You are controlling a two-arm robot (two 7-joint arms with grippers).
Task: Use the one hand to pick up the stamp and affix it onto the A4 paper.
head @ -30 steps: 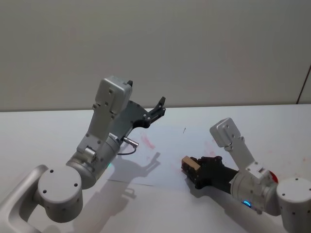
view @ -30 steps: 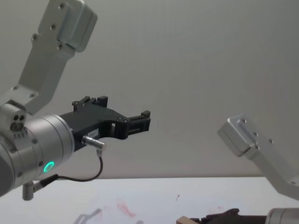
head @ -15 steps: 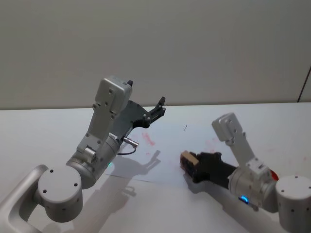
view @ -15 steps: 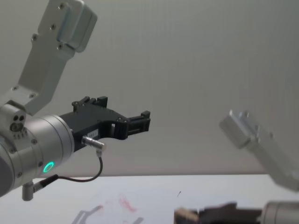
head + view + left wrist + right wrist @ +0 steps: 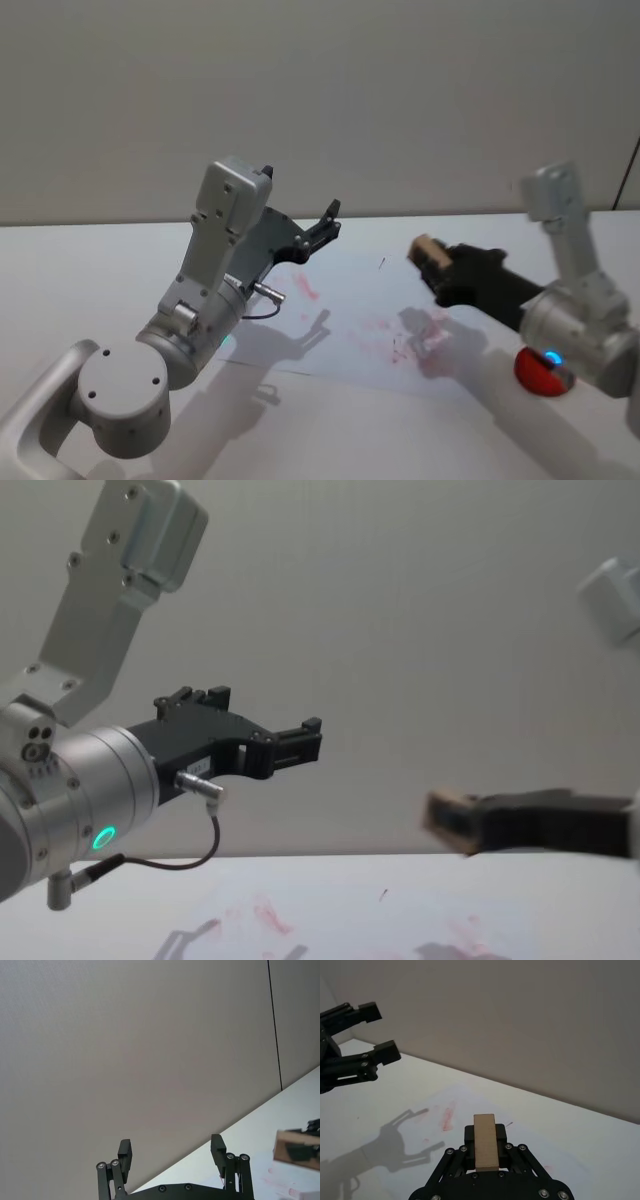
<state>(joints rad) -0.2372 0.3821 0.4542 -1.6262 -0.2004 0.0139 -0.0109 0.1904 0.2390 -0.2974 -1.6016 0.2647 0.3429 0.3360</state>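
The right pincer (image 5: pixel 441 262) is closed on the stamp (image 5: pixel 485 1140) and holds it in the air above the right part of the A4 paper (image 5: pixel 345 290). The sheet lies flat on the white surface (image 5: pixel 90 270), with red smudges across it. The left pincer (image 5: pixel 326 222) hangs above the sheet's left side, jaws apart and holding nothing. A low red round thing (image 5: pixel 535 370), perhaps an ink pad, sits at the right by the right arm.

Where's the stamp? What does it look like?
Over the white table, find the robot's right gripper, up in the air above the A4 paper. The stamp is the small wooden block clamped at its tip. It's the only tan thing; the gripper around it is black.
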